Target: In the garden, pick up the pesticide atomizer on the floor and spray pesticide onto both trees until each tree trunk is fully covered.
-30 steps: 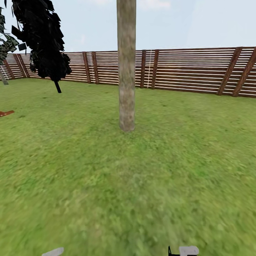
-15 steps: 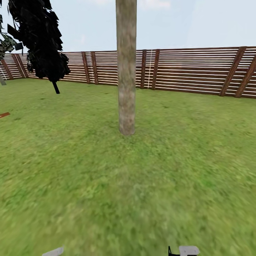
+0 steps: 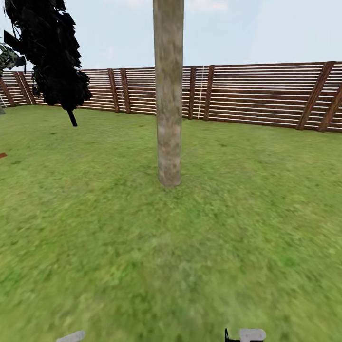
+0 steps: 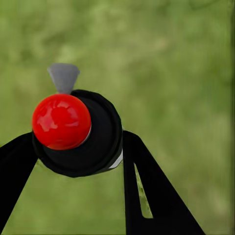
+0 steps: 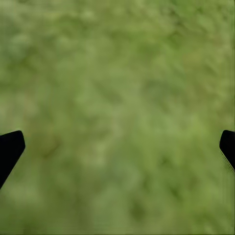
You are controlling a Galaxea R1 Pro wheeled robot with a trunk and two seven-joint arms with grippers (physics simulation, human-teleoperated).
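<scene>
Rolling closer, tree trunk [image 3: 168,95] looming larger dead ahead on the grass [image 3: 95,237]; left gripper [image 4: 78,156] jaws clamped on the pesticide atomizer [image 4: 76,129]; right gripper [image 5: 117,147] jaws wide, empty; spraying range nearly reached.

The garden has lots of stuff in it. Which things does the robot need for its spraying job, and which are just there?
For the job:
- pesticide atomizer, gripped by the left gripper
- tree trunk
- right gripper, open

Just there:
- dark-leaved tree
- wooden fence
- grass
</scene>
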